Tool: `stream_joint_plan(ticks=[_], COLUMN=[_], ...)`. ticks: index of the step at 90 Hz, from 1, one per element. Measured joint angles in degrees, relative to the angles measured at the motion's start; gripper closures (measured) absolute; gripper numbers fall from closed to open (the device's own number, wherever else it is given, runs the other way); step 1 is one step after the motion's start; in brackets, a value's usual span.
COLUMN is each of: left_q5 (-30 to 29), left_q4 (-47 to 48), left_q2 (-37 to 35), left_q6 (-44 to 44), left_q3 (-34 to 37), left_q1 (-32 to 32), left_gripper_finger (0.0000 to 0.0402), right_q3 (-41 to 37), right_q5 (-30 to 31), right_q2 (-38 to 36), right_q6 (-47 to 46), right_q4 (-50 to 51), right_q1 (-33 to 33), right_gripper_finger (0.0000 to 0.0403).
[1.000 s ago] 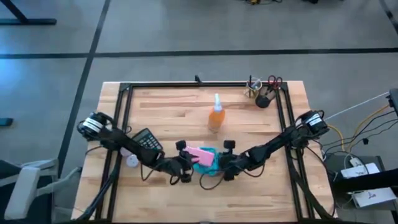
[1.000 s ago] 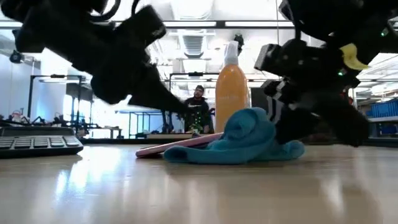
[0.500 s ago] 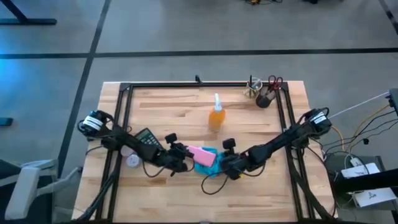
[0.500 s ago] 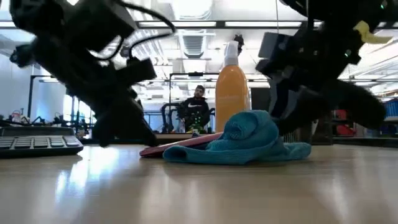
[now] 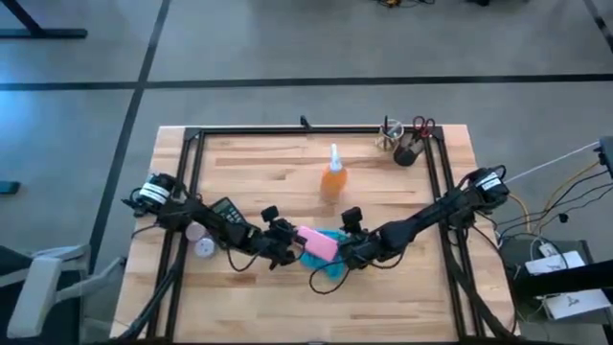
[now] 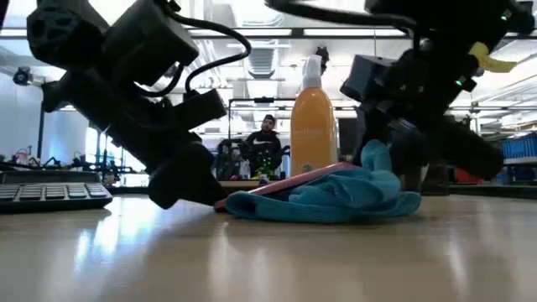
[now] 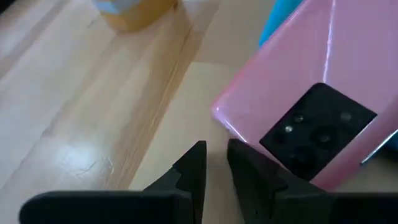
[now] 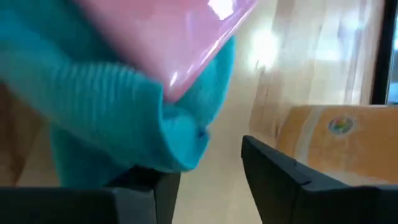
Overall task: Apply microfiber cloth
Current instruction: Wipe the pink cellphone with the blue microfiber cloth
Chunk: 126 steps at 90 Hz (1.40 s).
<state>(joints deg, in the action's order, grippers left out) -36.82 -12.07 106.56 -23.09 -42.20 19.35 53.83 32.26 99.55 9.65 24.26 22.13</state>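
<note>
Microfiber cloth (image 5: 323,262) lying bunched under pink phone (image 5: 319,244), nearer right end effector (image 5: 342,254), open around its edge; left end effector (image 5: 284,251) nearly closed, empty.

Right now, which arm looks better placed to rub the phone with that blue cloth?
Probably the right. Its gripper sits at the cloth, whose fold lies between its fingers in its wrist view. The left gripper, nearly shut and empty, is at the pink phone's other end.

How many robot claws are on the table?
2: the left gripper beside the pink phone, and the right gripper by the microfiber cloth.
</note>
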Motion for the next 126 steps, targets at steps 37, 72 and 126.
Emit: stream_joint_plan(ticks=[37,72,126], left_q5=[-0.3,0.1,-12.6], left_q4=[-4.4,-5.0,-20.4], left_q2=[0.2,0.2,0.4], left_q6=[1.0,1.2,19.2], left_q3=[0.3,0.3,-3.0], left_q1=[0.0,0.0,0.1], left_gripper_finger=[0.0343,0.0343,0.0342], right_q3=[-1.3,5.0,12.1], right_q5=[-5.7,-8.5,-8.3], right_q2=[0.0,3.6,3.8], right_q6=[-0.6,2.0,8.0], right_q4=[-4.1,-11.9,-18.5], right_q1=[0.0,0.7,0.2], right_gripper_finger=[0.0283,0.0304,0.0286])
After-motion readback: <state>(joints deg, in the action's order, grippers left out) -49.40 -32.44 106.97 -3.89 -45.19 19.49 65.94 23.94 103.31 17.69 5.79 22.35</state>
